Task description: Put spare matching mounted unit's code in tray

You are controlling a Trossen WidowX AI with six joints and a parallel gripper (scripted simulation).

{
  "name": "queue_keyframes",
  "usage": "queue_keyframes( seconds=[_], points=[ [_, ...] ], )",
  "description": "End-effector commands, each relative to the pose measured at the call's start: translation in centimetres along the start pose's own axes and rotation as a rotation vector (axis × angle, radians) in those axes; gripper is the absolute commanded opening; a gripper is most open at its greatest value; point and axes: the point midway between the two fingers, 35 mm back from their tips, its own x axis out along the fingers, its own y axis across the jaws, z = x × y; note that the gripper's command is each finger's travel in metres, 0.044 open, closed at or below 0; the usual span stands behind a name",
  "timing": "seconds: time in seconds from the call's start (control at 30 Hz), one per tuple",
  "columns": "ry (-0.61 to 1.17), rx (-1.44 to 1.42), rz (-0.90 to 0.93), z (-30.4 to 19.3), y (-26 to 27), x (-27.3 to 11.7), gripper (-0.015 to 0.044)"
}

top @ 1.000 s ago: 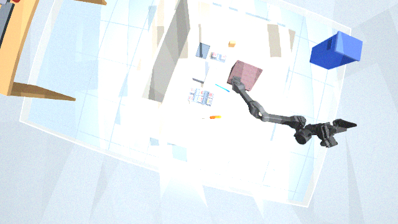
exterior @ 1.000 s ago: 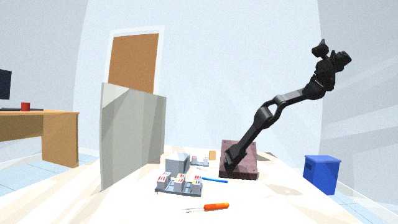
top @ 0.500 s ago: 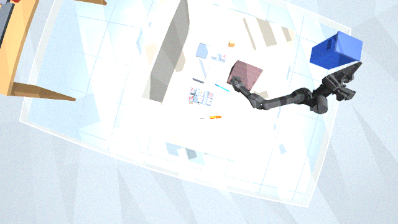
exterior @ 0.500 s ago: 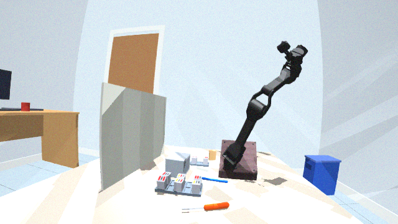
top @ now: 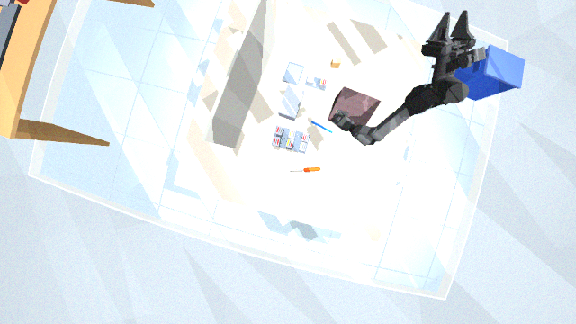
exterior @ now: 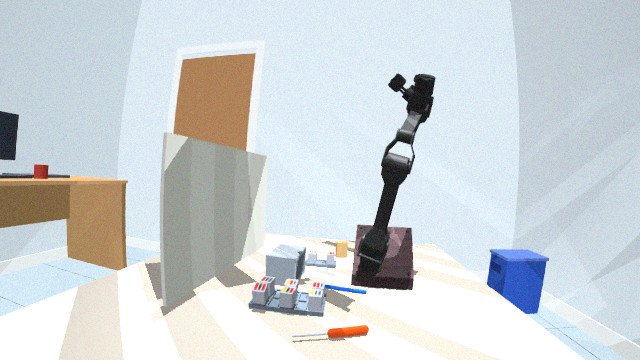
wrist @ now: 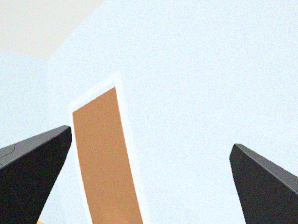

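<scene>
My gripper (top: 455,15) (wrist: 153,144) is open and empty, raised high and far to the right of the parts. A slate rack (top: 283,140) (exterior: 302,305) holds several small grey units with red and yellow marked tops. Behind it stands a grey block (top: 292,103) (exterior: 282,264). A smaller base (exterior: 320,264) with two small grey units (top: 323,82) (exterior: 330,257) is farther back. A pale square (top: 293,73), which looks like the tray, lies beside that base; in the exterior view it is not visible. No part code is readable, and the mounted unit's back is not seen.
A tall grey panel (top: 238,90) (exterior: 210,210) stands left of the parts. A blue pen-like stick (top: 321,127) (exterior: 346,289), an orange screwdriver (top: 311,169) (exterior: 348,331) and a tan block (top: 336,63) (exterior: 341,249) lie around. A blue bin (top: 504,67) (exterior: 517,280) stands at the right.
</scene>
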Motion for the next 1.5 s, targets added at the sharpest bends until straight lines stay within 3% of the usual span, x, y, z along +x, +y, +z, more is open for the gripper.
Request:
queue_keyframes(
  seconds=[0.0,0.27,0.57,0.83,1.1,1.47],
  points=[
    [0.135,-0.013,0.014,-5.4,1.4,3.2,0.044],
    [0.395,-0.09,0.059,-17.0,6.1,7.4,0.044],
    [0.751,-0.179,0.148,-30.9,11.9,8.0,0.044],
    [1.101,-0.298,0.265,-43.4,17.4,4.0,0.044],
    [1.459,-0.444,0.412,-53.9,22.0,-3.8,0.044],
    [1.459,-0.444,0.412,-53.9,22.0,-3.8,0.044]
  ],
)
